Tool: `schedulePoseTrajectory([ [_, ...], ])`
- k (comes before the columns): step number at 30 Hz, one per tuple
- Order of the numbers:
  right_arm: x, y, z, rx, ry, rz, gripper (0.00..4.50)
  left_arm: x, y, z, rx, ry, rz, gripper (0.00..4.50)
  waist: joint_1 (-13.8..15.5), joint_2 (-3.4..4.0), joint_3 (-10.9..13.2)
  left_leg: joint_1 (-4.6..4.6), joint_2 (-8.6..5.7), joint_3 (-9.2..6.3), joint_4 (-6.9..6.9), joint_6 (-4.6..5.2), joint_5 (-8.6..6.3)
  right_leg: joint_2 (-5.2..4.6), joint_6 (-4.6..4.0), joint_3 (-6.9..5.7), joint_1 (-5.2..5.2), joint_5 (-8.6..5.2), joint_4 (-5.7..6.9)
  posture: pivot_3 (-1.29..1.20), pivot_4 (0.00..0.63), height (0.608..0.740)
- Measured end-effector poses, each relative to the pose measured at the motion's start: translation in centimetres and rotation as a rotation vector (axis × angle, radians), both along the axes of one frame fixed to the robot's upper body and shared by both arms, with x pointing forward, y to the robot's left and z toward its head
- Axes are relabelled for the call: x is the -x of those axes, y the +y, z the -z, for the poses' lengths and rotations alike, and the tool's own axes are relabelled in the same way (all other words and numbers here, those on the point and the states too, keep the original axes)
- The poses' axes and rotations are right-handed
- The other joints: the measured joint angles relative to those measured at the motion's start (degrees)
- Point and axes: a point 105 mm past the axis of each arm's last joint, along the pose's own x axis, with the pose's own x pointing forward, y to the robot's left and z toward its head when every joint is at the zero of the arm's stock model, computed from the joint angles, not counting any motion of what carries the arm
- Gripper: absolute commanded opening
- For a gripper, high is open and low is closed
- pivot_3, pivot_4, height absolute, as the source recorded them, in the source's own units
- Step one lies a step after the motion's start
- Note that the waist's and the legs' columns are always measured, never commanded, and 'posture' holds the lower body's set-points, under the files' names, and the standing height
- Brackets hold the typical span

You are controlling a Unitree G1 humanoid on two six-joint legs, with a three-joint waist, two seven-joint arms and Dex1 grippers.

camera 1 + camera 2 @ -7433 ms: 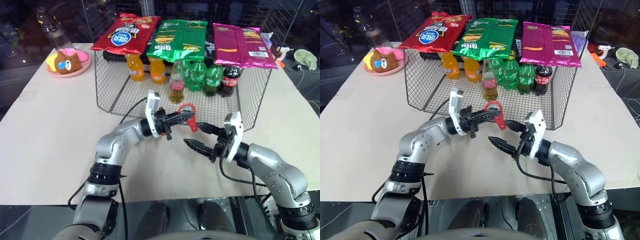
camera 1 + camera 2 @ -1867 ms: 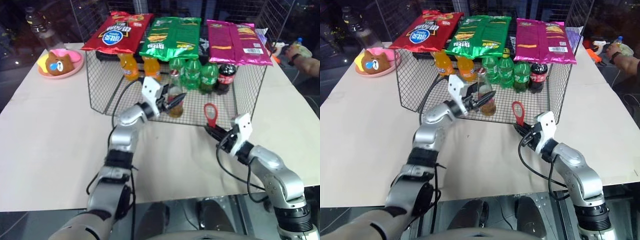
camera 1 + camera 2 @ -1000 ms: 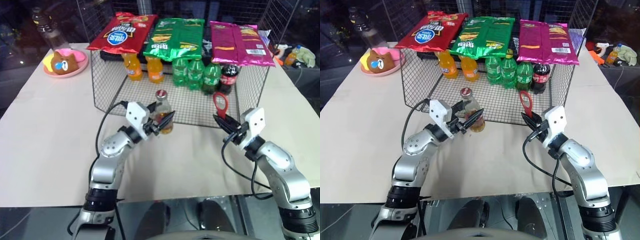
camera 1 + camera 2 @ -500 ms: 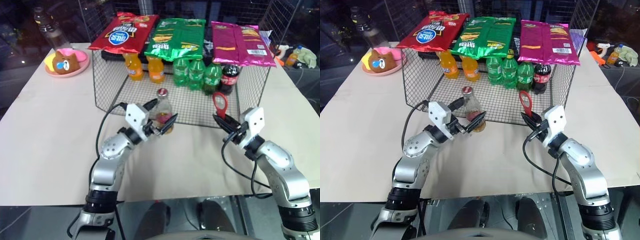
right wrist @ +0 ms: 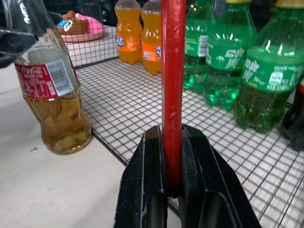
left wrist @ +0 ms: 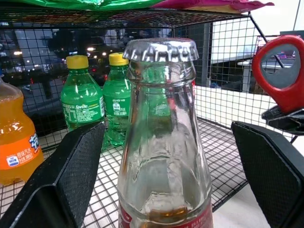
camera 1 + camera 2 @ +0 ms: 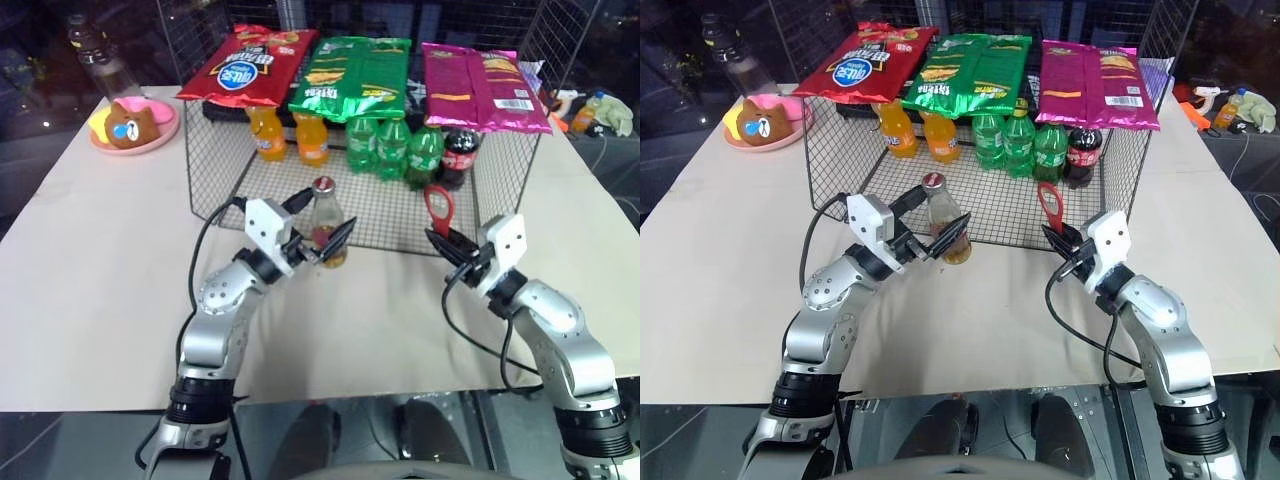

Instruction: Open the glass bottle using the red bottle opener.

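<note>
Left gripper (image 7: 322, 231) fingers spread wide, one each side of the glass bottle (image 7: 325, 222), not touching it. Bottle stands upright on the table (image 7: 90, 270) just in front of the wire basket (image 7: 215, 180), crown cap on, amber liquid low. Right gripper (image 7: 441, 240) clamped on the red bottle opener (image 7: 437, 208) handle, ring head up, well right of bottle. Basket holds orange, green and dark soda bottles, chip bags on top. Pink plate with bear toy at far left

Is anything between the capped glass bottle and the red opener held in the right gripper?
One finger of the left gripper stands between them. In the left eye view, only that finger, bare beige tabletop and the wire basket's front edge separate the small clear glass bottle from the flat red bottle opener.
</note>
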Motion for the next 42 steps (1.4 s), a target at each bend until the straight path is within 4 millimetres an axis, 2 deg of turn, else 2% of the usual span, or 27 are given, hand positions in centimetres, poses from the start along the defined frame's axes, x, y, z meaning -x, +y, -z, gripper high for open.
schedulePoseTrajectory([
  [2,0.0,0.1,0.0,0.002,-0.001,-0.005,0.01,0.0,0.0,0.0,0.005,-0.001,0.003,4.4,0.0,0.0,0.0,0.0,0.0,0.0,0.0,0.0,0.0,0.0,0.0,0.0,0.0,0.0,0.0,0.0,0.15,0.74],
  [3,0.0,0.2,0.1,0.002,0.001,-0.008,0.01,0.0,0.0,-0.1,0.008,-0.003,0.004,3.89,0.0,0.0,0.0,0.0,0.0,0.0,0.0,0.0,0.0,0.0,0.0,0.0,0.0,0.0,0.0,0.0,0.15,0.74],
  [4,0.0,0.2,0.1,0.003,0.002,-0.01,0.01,0.0,0.0,-0.1,0.013,-0.004,0.006,3.68,0.0,0.0,0.0,0.0,0.0,0.0,0.0,0.0,0.0,0.0,0.0,0.0,0.0,0.0,0.0,0.0,0.15,0.74],
  [15,-0.2,0.3,0.2,0.005,0.006,-0.013,0.01,0.0,0.1,0.0,0.043,0.003,0.013,3.68,0.0,0.0,0.0,0.0,0.01,0.01,0.0,0.0,0.0,0.01,0.0,0.01,0.0,0.0,0.0,0.0,0.15,0.74],
  [19,-0.4,0.7,-0.2,0.007,-0.009,-0.025,0.01,-0.4,0.6,0.8,0.044,0.021,0.008,3.68,-0.01,0.0,0.0,0.01,0.01,0.01,0.0,0.0,0.0,0.02,0.0,0.01,0.0,0.0,0.0,0.0,0.15,0.74],
  [22,-0.3,0.8,-0.1,0.008,-0.008,-0.029,0.01,-0.4,0.8,0.7,0.048,0.013,0.004,2.91,-0.01,0.0,0.0,0.0,0.02,0.01,0.0,0.0,0.0,0.01,0.0,0.01,0.0,0.0,-0.01,0.0,0.15,0.74],
  [37,-0.5,1.2,0.0,0.02,-0.006,-0.053,0.01,-0.4,0.7,0.6,0.064,0.008,0.012,2.91,0.0,0.0,0.0,0.01,0.02,0.02,0.0,0.0,0.0,0.02,0.0,0.02,0.0,0.0,0.0,0.0,0.15,0.74],
  [40,-0.5,1.3,0.0,0.017,-0.005,-0.053,0.01,-0.3,0.6,0.5,0.074,0.003,0.018,2.1,0.0,0.0,0.0,0.01,0.02,0.02,0.0,0.0,0.0,0.02,0.0,0.02,0.0,0.0,0.0,0.0,0.15,0.74],
  [42,-0.5,1.3,0.0,0.016,-0.005,-0.054,0.01,-0.1,0.5,-0.3,0.084,-0.034,0.026,1.47,0.01,0.01,-0.01,0.03,0.03,0.02,0.0,0.0,0.0,0.01,0.0,0.03,0.01,0.0,0.0,0.0,0.15,0.74],
])
